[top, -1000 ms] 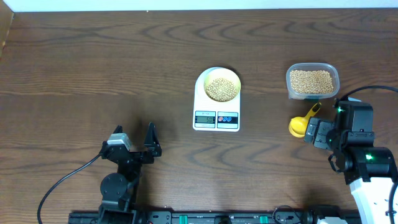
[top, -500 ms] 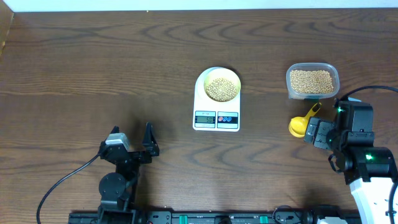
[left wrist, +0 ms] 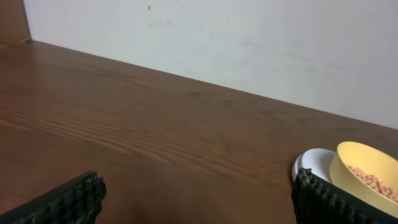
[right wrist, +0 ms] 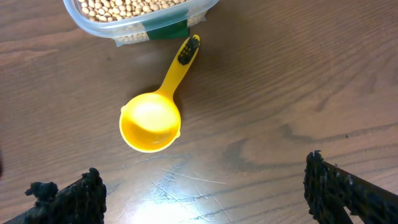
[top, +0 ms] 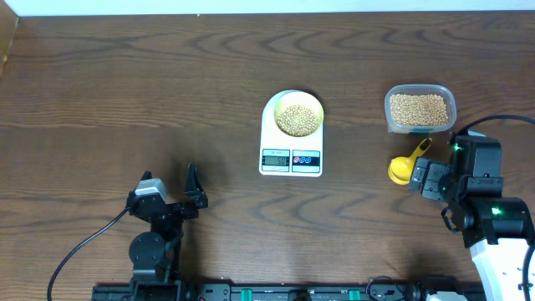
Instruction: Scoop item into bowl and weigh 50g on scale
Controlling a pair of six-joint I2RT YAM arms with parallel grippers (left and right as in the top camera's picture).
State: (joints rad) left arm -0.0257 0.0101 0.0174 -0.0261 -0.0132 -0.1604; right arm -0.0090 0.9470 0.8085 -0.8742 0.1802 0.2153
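The pale yellow bowl [top: 299,116] holds tan beans [top: 298,119] and sits on the white scale [top: 291,134], whose display [top: 277,160] is lit. In the left wrist view the bowl [left wrist: 365,176] and the scale platform [left wrist: 314,163] show at the far right. A clear container [top: 420,109] of beans stands at the right; its edge shows in the right wrist view [right wrist: 134,15]. A bright yellow scoop [top: 407,162] lies empty on the table below it, also in the right wrist view [right wrist: 152,118]. My left gripper [top: 167,191] is open and empty at the front left. My right gripper [top: 430,179] is open and empty just right of the scoop.
The dark wooden table [top: 150,92] stretches to a white wall [left wrist: 249,43] at the far edge. A black cable [top: 79,247] runs from the left arm's wrist. The right arm's white body [top: 501,242] fills the front right corner.
My left gripper has drawn back toward the front left, away from the scale. The right arm, scoop, bowl and scale have not moved.
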